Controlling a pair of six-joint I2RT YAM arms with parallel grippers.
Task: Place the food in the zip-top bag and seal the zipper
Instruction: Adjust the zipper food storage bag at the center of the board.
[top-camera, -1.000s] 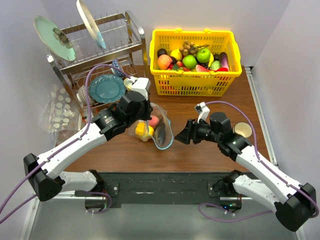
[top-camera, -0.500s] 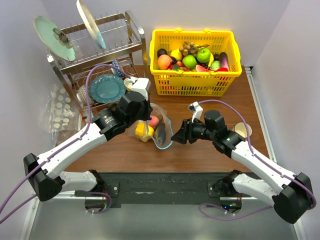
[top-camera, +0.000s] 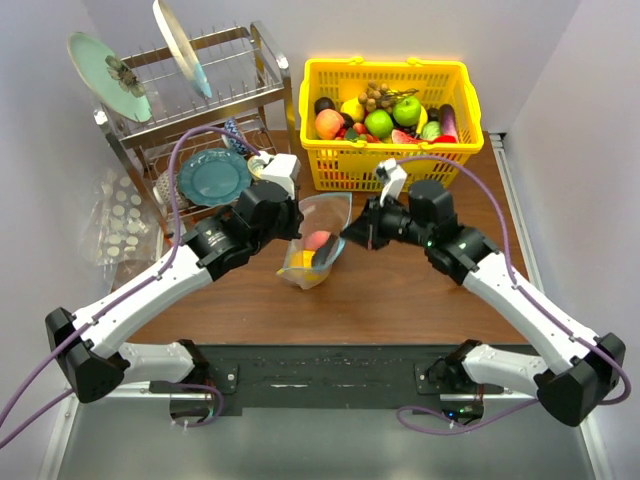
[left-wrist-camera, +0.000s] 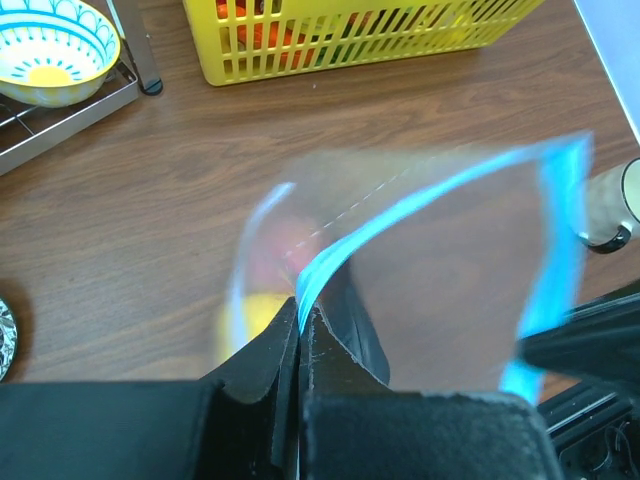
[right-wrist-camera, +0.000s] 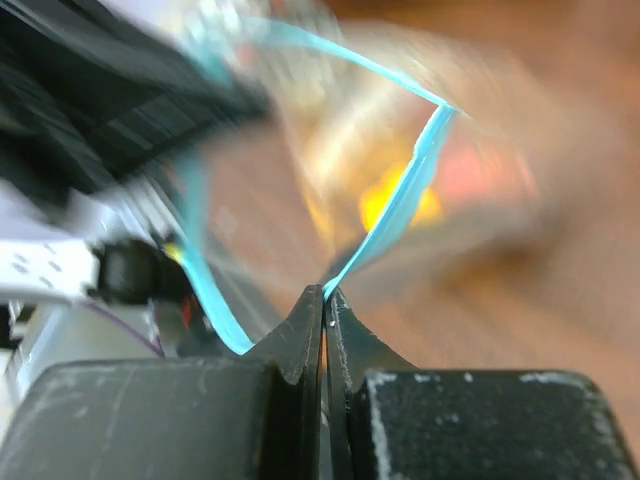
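Both grippers are pressed together on the zipper (right-wrist-camera: 395, 210): left gripper (left-wrist-camera: 300, 315) pinches the teal strip midway along one lip, right gripper (right-wrist-camera: 325, 295) pinches it midway along the opposite lip. The zip-top bag (top-camera: 322, 215) hangs between them over the middle of the counter (top-camera: 400, 300), mouth up and gaping in a loop. Its bottom sags low (cannot tell if it rests on the wood).

Judged step: pulling the mouth open. To do it well:
- Draw the two pinches apart so both lips spread open.
- Keep the mouth up so nothing rolls out.
- Don't yank, since the plastic is soft and could slip from a pinch.
- Once the food is in, one gripper likely has to press along the strip to lock the track.

Containers:
- The bag holds a few pieces of food (top-camera: 318, 240): a peach-red one, a yellow one below it and something dark beside them.
- The yellow basket (top-camera: 385, 170) at the back is piled with more toy fruit: green, peach, red, purple.
- A small bowl (left-wrist-camera: 50, 50) sits on the rack shelf, and nothing is visible in it.
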